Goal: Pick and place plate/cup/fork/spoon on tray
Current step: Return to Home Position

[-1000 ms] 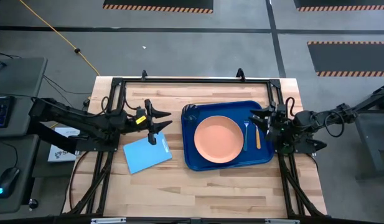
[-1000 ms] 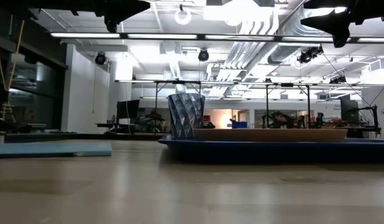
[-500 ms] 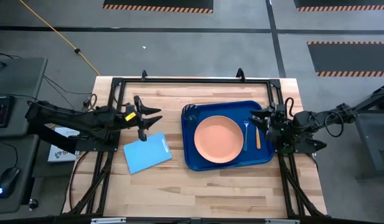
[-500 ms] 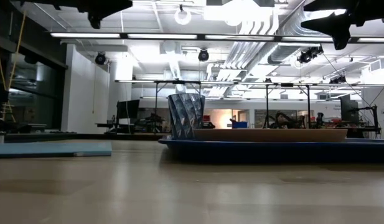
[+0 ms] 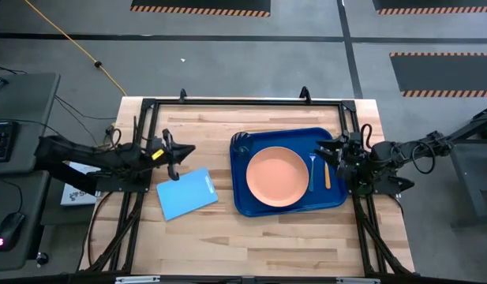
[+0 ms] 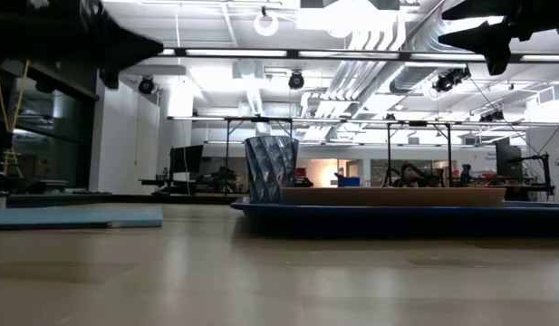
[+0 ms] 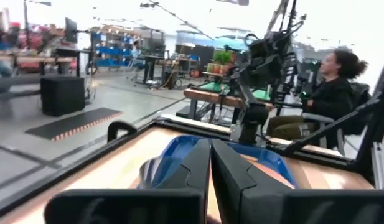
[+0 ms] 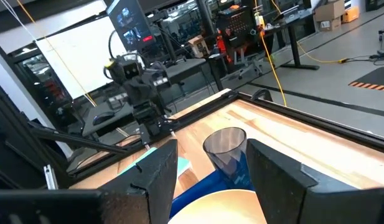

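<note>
The dark blue tray [image 5: 247, 201] lies right of the table's middle. On it rest the peach plate [image 5: 278, 177], the dark cup [image 5: 240, 142] upright in the far left corner, the blue fork [image 5: 314, 162] and the orange-handled spoon [image 5: 327, 175] by the right lip. My left gripper [image 5: 186, 150] hovers shut and empty over bare wood, left of the tray; its fingers meet in the left wrist view [image 7: 210, 163]. My right gripper [image 5: 325, 150] hangs open above the tray's far right part, pointing at the cup [image 8: 226, 149].
A light-blue flat sheet [image 5: 186, 194] lies on the wood just near of my left gripper. A black frame [image 5: 243, 101] runs along the table's far edge. Bare wood fills the near half. A person [image 7: 332, 93] sits beyond the right arm.
My left gripper has drawn back toward the table's left edge, away from the tray, and has shut on nothing. The tray and the things on it have stayed put.
</note>
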Controlling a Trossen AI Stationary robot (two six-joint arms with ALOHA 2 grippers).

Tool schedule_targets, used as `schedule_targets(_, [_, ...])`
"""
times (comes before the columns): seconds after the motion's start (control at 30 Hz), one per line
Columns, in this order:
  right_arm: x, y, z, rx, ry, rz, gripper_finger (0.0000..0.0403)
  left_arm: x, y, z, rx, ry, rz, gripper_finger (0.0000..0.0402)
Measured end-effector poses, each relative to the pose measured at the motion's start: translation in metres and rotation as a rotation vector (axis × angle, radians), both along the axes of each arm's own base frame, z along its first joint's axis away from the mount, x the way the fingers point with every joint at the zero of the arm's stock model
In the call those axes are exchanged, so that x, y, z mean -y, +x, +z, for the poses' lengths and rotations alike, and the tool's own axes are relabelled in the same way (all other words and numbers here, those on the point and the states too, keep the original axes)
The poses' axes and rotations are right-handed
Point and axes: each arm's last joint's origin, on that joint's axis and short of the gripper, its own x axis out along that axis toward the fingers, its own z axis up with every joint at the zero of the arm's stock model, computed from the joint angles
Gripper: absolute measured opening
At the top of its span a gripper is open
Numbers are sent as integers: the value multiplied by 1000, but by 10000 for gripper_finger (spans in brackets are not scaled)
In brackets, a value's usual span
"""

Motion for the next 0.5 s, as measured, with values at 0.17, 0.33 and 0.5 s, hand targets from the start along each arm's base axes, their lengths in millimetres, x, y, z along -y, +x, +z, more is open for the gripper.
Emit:
schedule_targets(0.17, [0,0,0,0,0,0,184,-1,-7,-30,-23,-44,16,1])
schedule_targets(0.33, [0,0,0,0,0,-3,184,1,-7,-33,-62,-4,-4,0])
schedule_targets(0.5, [0,0,0,0,-1,-2,184,5,-6,-32,-84,113,-111,0])
